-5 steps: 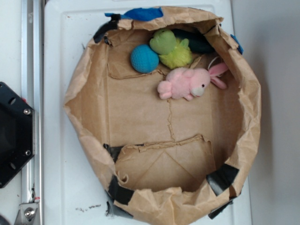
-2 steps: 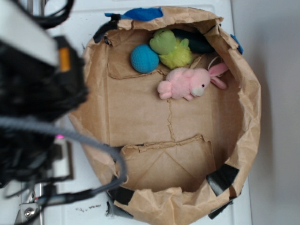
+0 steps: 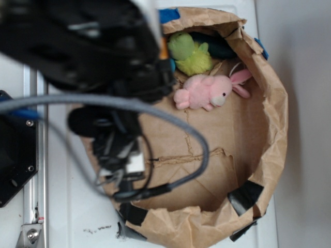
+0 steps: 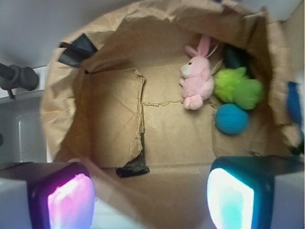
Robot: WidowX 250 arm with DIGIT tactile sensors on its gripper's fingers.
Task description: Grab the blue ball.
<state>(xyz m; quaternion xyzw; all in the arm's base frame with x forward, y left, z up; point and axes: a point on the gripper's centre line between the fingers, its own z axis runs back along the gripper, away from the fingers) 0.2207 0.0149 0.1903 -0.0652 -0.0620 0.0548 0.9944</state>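
Note:
The blue ball (image 4: pixel 231 118) is a small teal dimpled ball on the floor of the brown paper bag (image 4: pixel 66 109), at the right in the wrist view, next to the yellow-green plush toy (image 4: pixel 238 87). My gripper (image 4: pixel 150 200) is open and empty, above the bag's near rim and well apart from the ball. One pad glows pink (image 4: pixel 69 202), the other teal (image 4: pixel 231 200). In the exterior view my blurred black arm (image 3: pixel 103 46) covers the bag's upper left and hides the ball; the fingers cannot be made out there.
A pink plush bunny (image 3: pixel 207 92) lies beside the green toy (image 3: pixel 190 53) at the bag's far side. The bag's crumpled walls (image 3: pixel 274 119) stand up all round, patched with black tape (image 3: pixel 245 196) and blue tape (image 3: pixel 168 14). A grey cable (image 3: pixel 201 150) loops over the bag.
My arm has swung in from the left and now hangs over the bag's upper left, covering the ball in the exterior view. The toys and the ball have not moved.

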